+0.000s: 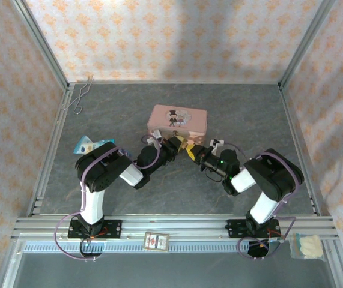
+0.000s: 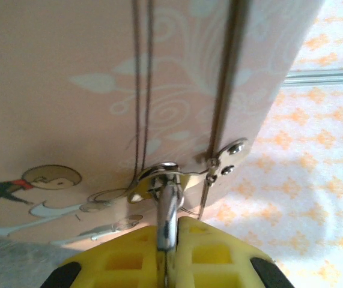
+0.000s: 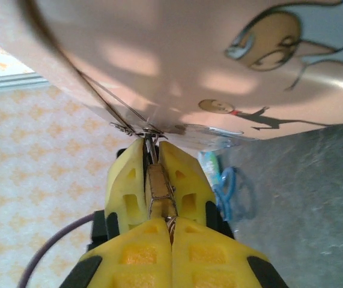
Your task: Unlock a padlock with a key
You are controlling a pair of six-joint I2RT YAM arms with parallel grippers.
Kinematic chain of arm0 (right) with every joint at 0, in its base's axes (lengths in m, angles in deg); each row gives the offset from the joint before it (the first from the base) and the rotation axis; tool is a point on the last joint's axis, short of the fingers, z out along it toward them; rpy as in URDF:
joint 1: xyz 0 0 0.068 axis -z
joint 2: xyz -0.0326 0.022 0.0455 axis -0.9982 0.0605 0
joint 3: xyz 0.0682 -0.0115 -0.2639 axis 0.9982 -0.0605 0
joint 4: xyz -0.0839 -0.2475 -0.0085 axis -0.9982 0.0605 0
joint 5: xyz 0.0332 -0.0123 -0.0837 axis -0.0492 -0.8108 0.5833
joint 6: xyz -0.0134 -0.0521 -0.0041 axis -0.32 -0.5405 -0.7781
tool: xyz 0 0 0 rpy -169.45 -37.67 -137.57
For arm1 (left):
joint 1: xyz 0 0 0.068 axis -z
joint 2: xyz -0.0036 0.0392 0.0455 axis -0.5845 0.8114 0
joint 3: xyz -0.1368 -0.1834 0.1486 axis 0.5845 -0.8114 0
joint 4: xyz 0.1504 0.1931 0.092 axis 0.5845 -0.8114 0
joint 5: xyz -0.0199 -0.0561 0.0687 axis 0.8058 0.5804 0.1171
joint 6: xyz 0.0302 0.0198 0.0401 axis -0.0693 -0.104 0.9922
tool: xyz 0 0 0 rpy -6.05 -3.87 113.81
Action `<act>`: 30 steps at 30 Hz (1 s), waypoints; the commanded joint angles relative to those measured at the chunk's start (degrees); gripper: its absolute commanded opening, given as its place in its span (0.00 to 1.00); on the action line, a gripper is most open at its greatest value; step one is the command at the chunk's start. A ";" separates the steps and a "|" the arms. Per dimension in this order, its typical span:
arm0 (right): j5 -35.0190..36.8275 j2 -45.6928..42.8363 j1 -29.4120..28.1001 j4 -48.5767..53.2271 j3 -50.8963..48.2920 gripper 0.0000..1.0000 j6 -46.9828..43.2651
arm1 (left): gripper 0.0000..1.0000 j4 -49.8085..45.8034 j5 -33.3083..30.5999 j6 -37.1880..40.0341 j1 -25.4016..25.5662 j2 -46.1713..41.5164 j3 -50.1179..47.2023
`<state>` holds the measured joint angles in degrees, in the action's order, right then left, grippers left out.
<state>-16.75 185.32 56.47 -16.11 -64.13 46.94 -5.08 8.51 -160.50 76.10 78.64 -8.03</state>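
The brass padlock [image 3: 160,188] hangs from the hasp [image 2: 159,179] on the front of the pink tin [image 1: 177,119]. Its silvery shackle [image 2: 169,207] runs through the hasp's loop. My left gripper [image 2: 168,237] is shut on the padlock, its yellow fingers [image 3: 128,180] pressing both sides of the shackle. My right gripper [image 3: 172,231] faces it from the other side and is shut on the key [image 3: 172,222]. Just a sliver of the key shows between the pads, right at the padlock's lower end. Seen from above, both grippers [image 1: 189,148] meet in front of the tin.
A blue ring [image 3: 226,187] and a teal packet [image 1: 91,144] lie at the left by the left arm. A bent silver wire [image 1: 81,95] rests in the far left corner. A small card [image 1: 156,241] and a clear bag [image 1: 308,246] sit on the near rail.
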 commanded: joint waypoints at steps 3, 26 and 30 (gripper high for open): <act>-0.82 0.88 -0.26 -19.72 3.63 0.00 20.47 | 0.00 21.31 5.39 6.24 1.30 6.45 -0.58; 9.46 -4.46 0.99 -23.81 3.70 0.00 42.76 | 0.00 21.37 6.78 17.22 1.24 6.53 1.27; 4.97 -3.86 0.94 -18.08 3.72 0.13 33.26 | 0.00 21.29 3.53 14.76 0.81 7.20 0.45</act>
<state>-11.42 182.83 56.57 -14.84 -63.76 72.19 3.90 9.17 -146.81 75.80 83.41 -5.12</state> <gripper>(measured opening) 0.107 0.092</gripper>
